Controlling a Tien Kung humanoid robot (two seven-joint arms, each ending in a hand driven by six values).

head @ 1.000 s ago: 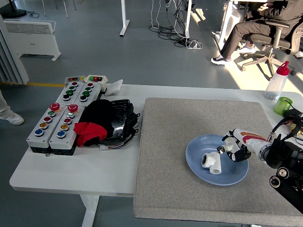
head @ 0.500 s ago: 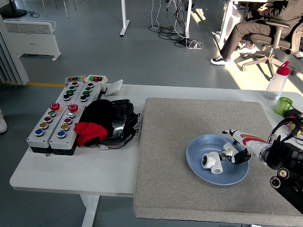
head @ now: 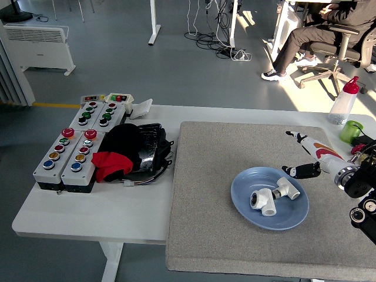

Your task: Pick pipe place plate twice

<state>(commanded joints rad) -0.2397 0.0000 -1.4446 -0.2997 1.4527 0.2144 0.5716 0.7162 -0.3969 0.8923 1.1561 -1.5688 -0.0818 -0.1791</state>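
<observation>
Right hand (head: 311, 157) hangs open above the grey mat (head: 235, 176), just right of the blue plate (head: 244, 197), fingers spread, holding nothing. On the plate lie two white pipe fittings, touching: the pipe tee (head: 285, 189) at the right, long axis running lower-left to upper-right, and the pipe elbow (head: 262, 203) beside it, one open mouth facing left toward the plate's rim. Further left sit a black and red bundle (head: 126, 153) and the button boxes (head: 76, 144). Any lettering there is too small to read
</observation>
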